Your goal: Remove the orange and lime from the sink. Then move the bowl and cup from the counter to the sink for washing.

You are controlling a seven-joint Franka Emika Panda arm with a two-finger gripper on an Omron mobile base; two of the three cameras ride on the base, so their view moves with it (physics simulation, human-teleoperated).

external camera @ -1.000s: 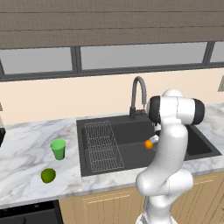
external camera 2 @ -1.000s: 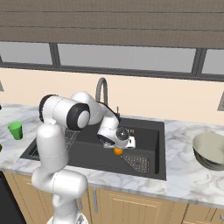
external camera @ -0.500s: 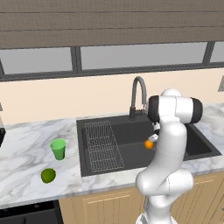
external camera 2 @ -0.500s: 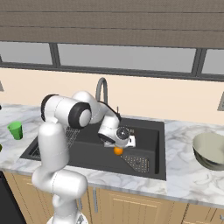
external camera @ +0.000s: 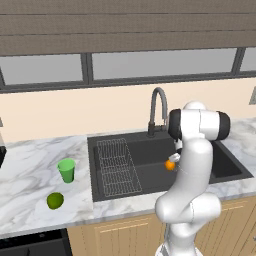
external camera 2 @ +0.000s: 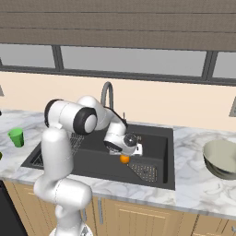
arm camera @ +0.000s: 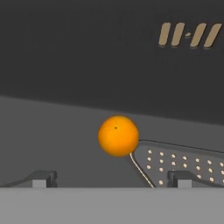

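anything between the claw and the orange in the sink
Nothing: in the hand view the open claw faces the orange across bare dark sink floor.

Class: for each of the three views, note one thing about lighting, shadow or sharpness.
Left base view: flat, even light, and the lime casts hardly any shadow. Right base view: the sink reads near-black, with no glare. Hand view: the orange looks soft-edged against dim basin walls, between the open gripper tips.

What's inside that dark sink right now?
In the sink: an orange beside a perforated drain plate, a wire rack, and the open gripper. The arm hides some floor.
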